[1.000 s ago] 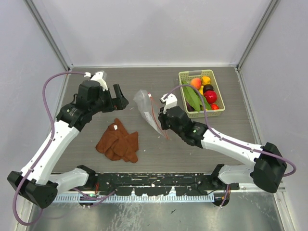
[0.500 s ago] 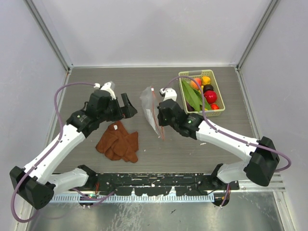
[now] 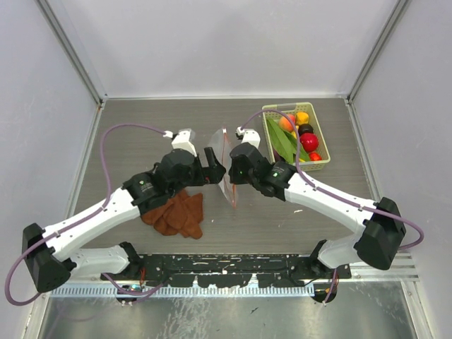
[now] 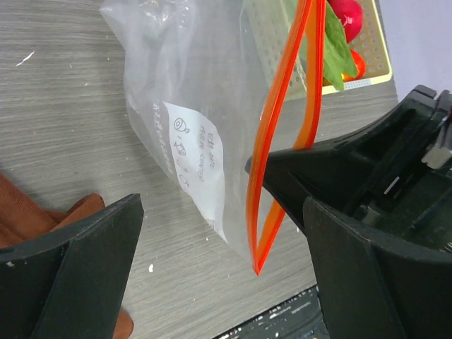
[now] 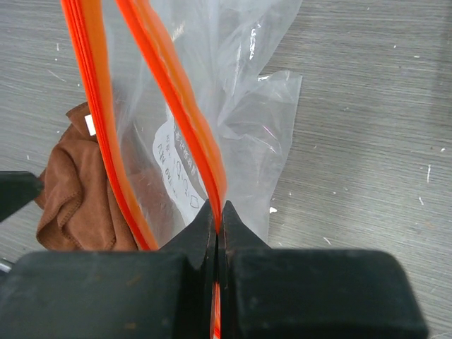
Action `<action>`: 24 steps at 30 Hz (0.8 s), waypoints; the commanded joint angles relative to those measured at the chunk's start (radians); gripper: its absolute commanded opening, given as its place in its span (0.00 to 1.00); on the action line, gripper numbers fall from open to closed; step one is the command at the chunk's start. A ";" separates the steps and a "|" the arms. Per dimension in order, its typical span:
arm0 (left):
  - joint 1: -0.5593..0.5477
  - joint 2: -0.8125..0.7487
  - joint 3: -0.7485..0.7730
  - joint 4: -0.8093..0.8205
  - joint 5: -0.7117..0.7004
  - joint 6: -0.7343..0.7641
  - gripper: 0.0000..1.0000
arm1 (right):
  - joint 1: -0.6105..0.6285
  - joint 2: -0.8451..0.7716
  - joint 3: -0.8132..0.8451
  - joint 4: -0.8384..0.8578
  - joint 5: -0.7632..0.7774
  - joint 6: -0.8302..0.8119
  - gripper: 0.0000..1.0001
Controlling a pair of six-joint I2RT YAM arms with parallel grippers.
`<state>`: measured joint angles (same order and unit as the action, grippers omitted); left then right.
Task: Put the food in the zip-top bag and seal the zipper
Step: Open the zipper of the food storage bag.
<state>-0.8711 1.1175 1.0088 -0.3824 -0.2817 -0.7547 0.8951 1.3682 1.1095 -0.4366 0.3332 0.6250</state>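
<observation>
— How many containers?
— Two: one clear, wrinkly plastic zip-top bag mid-table and one pale green slotted plastic basket at the far right.
— And food?
— One peach, one orange-yellow piece, one dark purple piece, one red apple and one smaller red-orange piece. The long green leaves overlap, so I can't count them.
— Cloths?
— One rust-brown cloth, near left.
— Grippers?
— Two black two-finger ones: the left gripper and the right gripper.
</observation>
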 commanded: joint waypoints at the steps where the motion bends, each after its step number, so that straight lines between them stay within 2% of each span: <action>1: -0.066 0.047 0.018 0.108 -0.184 -0.016 0.96 | 0.005 0.002 0.052 0.022 -0.020 0.052 0.01; 7: -0.117 0.102 0.021 0.108 -0.299 -0.041 0.88 | 0.005 -0.009 0.037 0.048 -0.044 0.072 0.01; 9: -0.123 0.110 0.018 0.103 -0.326 -0.049 0.82 | 0.005 -0.015 0.032 0.058 -0.053 0.077 0.01; 15: -0.138 0.132 0.002 0.092 -0.376 -0.067 0.76 | 0.005 -0.033 0.017 0.089 -0.074 0.092 0.01; 24: -0.137 0.144 0.023 -0.049 -0.464 -0.109 0.60 | -0.006 -0.051 -0.004 0.102 -0.071 0.111 0.01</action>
<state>-1.0023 1.2678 1.0088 -0.3836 -0.6464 -0.8303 0.8948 1.3674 1.1141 -0.3946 0.2623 0.7074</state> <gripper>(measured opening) 0.634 0.039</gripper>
